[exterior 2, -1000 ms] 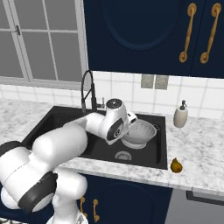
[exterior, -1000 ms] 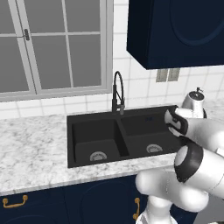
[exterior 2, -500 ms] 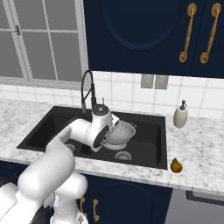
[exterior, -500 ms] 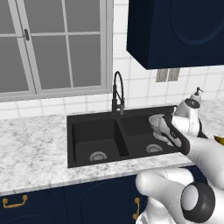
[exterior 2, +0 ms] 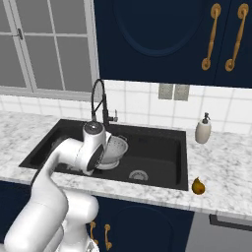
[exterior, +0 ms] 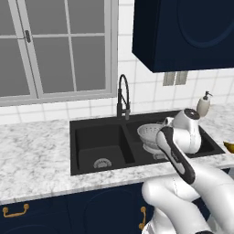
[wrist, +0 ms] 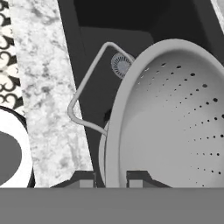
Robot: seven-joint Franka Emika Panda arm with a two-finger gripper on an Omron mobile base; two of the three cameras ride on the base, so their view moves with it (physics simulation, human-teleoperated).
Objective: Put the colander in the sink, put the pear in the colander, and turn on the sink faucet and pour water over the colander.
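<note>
The white arm bends out from the base and reaches over the front edge of the counter (exterior 2: 231, 162), its wrist and hand low over the right basin of the sink (exterior 2: 162, 147). In the hand view the gripper (wrist: 111, 178) has a dark tip on each side of the rim of the colander (wrist: 175, 118), pinching that thin metal edge between them. The colander (exterior: 151, 135) hangs tilted in the right basin, near the divider; from these angles it is hard to say whether its base touches the basin floor.

The colander (exterior 2: 112, 150) is a round, pale metal bowl dotted with rows of small holes, and a thin wire loop handle juts from its side. The sink is matte black with a round silver drain (exterior 2: 138, 174) in each basin, set in white, grey-veined marble. The sink faucet (exterior 2: 100, 106) rises behind the divider as a tall black arc with a coiled neck.

The pear (exterior 2: 198, 186), small and orange-yellow, stands on the counter to the right of the sink, near the front edge; in the left base view it (exterior: 228, 146) is cut off by the frame edge. A beige soap dispenser (exterior 2: 203, 130) stands behind it by the wall. The robot's wrist covers part of the colander in both base views.
</note>
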